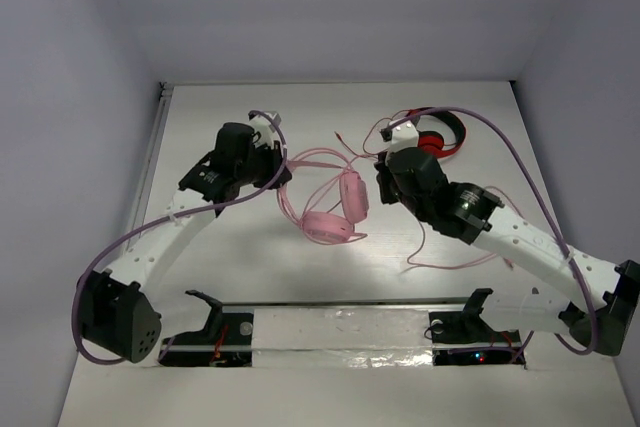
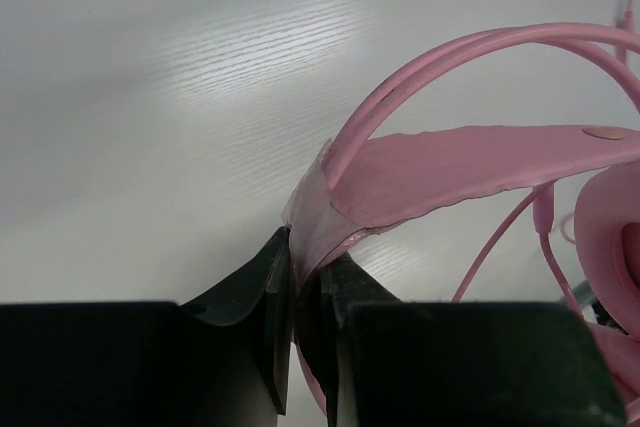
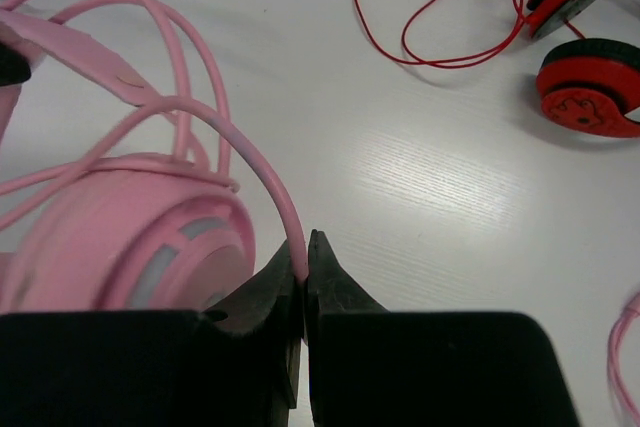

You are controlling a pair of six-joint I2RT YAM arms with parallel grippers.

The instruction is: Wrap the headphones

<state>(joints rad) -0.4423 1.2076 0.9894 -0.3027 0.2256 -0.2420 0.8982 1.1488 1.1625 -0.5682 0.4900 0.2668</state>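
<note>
Headphones (image 1: 325, 225) rest on table (image 1: 230, 277). Left gripper (image 2: 308, 272) clamps headband (image 2: 470, 162); right gripper (image 3: 305, 267) pinches pink cable (image 3: 262, 162). Red headset (image 3: 588, 97) lies well apart.

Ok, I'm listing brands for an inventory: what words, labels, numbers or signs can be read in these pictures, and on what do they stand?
None can be read.
The pink over-ear headphones show no lettering.
The raised pattern on the red earcup of the red-and-black headphones is too blurred to read.
</note>
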